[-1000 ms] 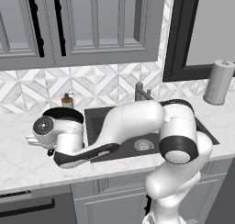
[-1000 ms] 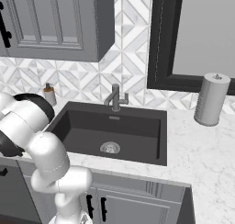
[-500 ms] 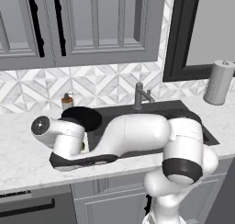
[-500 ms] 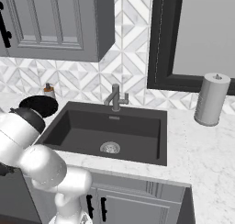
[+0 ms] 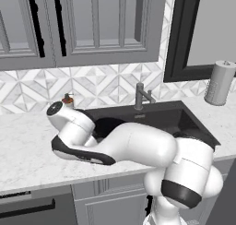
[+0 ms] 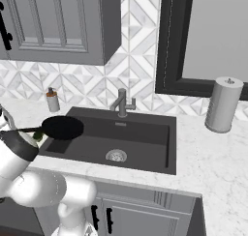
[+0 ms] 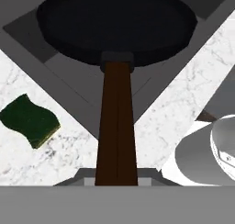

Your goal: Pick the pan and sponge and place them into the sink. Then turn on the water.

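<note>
My gripper is shut on the long brown handle of the black pan. The pan hangs level over the left end of the dark sink, its handle pointing left towards my hand. The sponge lies dark green face up on the marble counter, left of the handle and just outside the sink's corner. In the left base view my arm covers most of the pan. The grey faucet stands at the sink's back rim, and no water falls from it.
A soap dispenser stands on the counter behind the sink's left corner. A paper towel roll stands at the right. Grey wall cabinets hang above the counter. The silver drain lies in the sink's floor.
My arm has carried the pan to the right, from above the counter at the left to over the sink's left end, and lowered it a little. The gripper has stayed shut on the handle.
</note>
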{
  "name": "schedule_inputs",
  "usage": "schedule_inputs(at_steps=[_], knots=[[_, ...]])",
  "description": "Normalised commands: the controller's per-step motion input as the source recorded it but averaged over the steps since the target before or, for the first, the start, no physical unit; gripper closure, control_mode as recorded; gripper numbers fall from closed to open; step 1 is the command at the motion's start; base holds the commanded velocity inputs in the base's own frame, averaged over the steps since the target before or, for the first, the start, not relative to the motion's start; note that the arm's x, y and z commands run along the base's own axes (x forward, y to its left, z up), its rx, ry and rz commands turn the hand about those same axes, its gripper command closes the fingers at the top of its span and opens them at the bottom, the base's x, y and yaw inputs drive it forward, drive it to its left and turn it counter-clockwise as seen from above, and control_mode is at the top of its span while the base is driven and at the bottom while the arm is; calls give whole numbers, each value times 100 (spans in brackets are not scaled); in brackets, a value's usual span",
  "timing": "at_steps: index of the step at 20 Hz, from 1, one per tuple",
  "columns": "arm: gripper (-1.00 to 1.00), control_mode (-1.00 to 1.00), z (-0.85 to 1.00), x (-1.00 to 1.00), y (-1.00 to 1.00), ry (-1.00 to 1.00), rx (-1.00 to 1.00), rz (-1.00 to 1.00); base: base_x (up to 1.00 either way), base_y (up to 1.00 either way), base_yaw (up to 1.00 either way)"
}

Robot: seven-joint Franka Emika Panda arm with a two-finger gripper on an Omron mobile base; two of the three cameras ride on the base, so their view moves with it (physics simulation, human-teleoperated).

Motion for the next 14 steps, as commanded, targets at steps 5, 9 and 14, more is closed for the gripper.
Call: schedule_inputs(at_steps=[5, 9, 14], knots=[[100, -100, -1, 1, -77, 19, 0, -30, 0, 0, 0], [100, -100, -8, 12, -63, 17, 0, -27, 0, 0, 0], [100, -100, -12, 21, -57, 8, 0, -23, 0, 0, 0]])
